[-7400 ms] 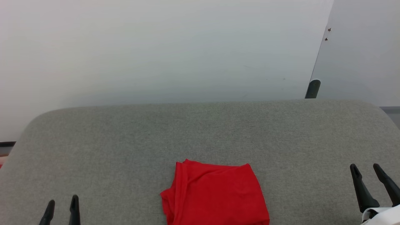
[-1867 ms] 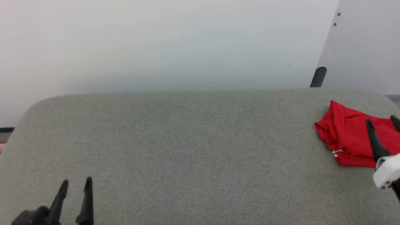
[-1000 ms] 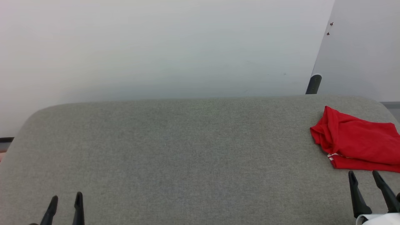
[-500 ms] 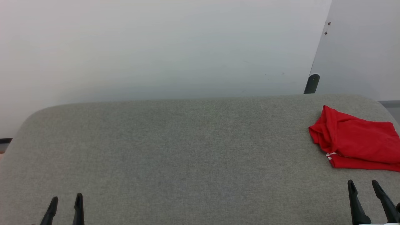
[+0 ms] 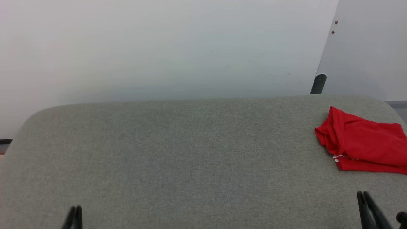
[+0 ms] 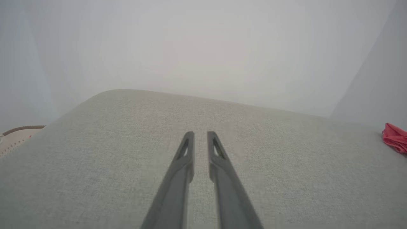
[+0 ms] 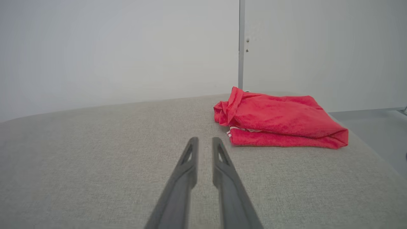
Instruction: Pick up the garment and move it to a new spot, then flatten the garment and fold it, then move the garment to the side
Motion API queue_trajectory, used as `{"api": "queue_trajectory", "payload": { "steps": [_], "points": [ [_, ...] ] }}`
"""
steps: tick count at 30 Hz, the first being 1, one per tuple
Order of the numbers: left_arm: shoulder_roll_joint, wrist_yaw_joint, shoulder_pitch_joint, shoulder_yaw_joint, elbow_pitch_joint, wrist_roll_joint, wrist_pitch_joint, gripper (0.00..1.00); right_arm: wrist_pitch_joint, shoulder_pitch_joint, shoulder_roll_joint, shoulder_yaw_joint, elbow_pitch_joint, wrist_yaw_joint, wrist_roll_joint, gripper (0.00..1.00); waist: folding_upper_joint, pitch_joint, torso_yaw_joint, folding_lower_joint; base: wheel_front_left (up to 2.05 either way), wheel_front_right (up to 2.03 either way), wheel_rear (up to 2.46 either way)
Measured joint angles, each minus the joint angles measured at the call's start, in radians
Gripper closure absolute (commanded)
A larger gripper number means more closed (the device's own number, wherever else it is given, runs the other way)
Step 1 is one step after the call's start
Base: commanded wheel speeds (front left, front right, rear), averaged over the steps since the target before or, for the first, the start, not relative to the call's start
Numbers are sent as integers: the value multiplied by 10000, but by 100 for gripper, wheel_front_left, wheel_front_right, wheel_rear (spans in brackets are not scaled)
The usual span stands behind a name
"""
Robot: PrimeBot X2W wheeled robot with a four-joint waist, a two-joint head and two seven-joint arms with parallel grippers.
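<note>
The left gripper and the right gripper each hold their fingers close together with a slim gap between them and nothing in it. Both hang over the near edge of a grey cushion.

Ahead and to the right of the right gripper, apart from it, lies the garment. It is red, folded into a rough rectangle, bunched in soft folds at its left end. A bit of white-and-red striped trim peeks out at the near left corner. It sits at the cushion's far right corner, close to the rounded edge.

From there leftward the cushion is bare fabric up to its rounded left corner, where a cream basket shows beyond the edge. A pale wall rises behind.
</note>
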State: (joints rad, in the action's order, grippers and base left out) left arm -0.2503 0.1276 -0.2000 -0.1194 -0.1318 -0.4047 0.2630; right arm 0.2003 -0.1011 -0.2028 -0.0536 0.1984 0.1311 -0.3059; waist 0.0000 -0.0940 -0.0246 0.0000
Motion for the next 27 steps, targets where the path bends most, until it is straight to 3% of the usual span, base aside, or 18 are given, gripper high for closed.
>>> {"api": "queue_trajectory", "payload": {
  "steps": [4, 27],
  "points": [
    [286, 0, -114, 102, -314, -161, -90, 100, -90, -169, 184, 13, 311, 0, -136, 100, 0, 14, 3, 0, 0, 0, 0],
    [754, 0, 701, 92, -550, -3570, -1135, 100, -965, 351, 554, -115, 349, 0, -3854, 100, 0, 192, 48, 0, 0, 0, 0]
  ]
}}
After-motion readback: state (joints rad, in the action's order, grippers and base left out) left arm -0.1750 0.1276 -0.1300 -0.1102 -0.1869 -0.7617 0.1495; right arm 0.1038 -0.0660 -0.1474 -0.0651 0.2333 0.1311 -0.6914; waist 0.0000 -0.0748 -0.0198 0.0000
